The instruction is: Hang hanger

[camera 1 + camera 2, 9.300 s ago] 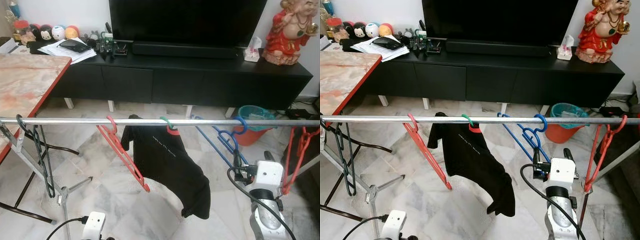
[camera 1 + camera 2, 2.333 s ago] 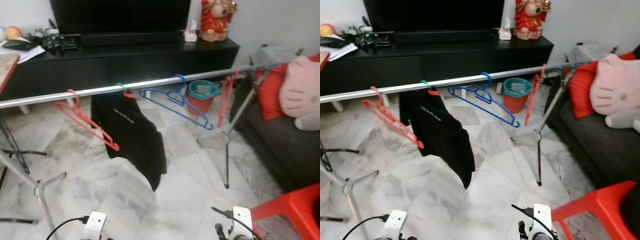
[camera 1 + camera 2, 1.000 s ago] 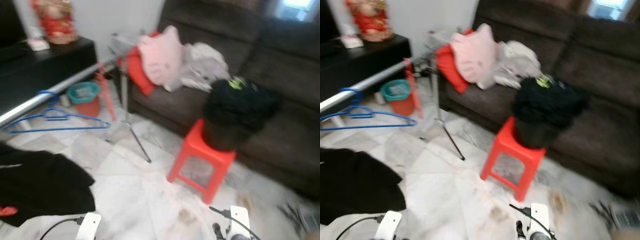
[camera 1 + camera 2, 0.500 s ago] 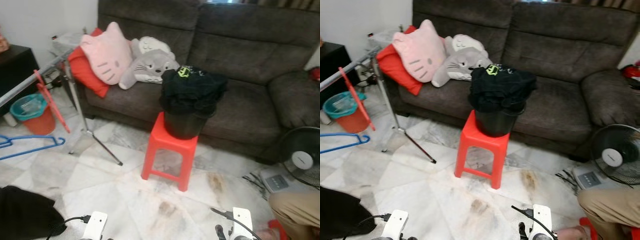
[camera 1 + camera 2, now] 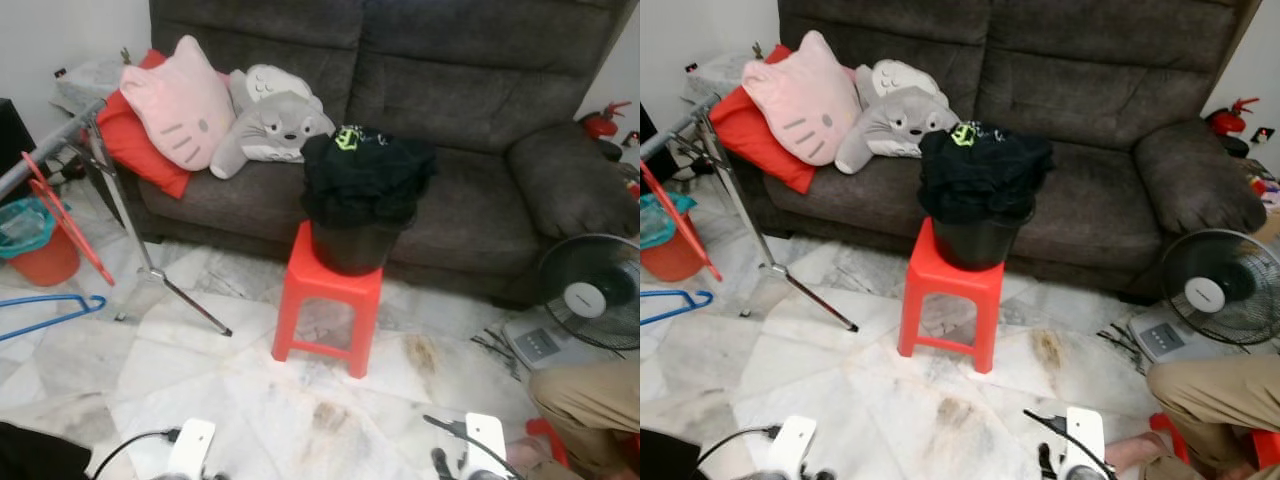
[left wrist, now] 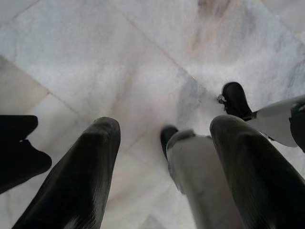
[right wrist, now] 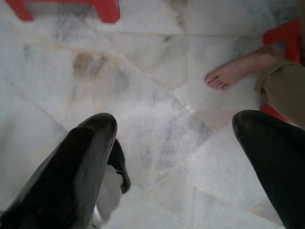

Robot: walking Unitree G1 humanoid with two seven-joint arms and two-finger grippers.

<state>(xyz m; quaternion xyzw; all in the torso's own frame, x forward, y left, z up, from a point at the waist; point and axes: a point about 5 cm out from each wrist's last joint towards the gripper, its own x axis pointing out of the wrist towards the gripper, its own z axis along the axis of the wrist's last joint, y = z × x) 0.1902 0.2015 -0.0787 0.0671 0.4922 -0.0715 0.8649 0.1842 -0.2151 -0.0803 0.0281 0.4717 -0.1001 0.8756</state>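
Facing a red stool [image 5: 327,300] that carries a black bucket [image 5: 357,245] heaped with dark clothes [image 5: 368,176], in front of a brown sofa [image 5: 470,120]. Both arms hang low: left gripper [image 6: 162,138] and right gripper [image 7: 176,143] have fingers spread and grasping nothing, aimed at the marble floor [image 5: 230,400]. A blue hanger [image 5: 45,312] and a red hanger [image 5: 65,225] hang at the far left on the rail [image 5: 45,150]; judged step: fetching a garment, so next comes an approach and reach toward the bucket.
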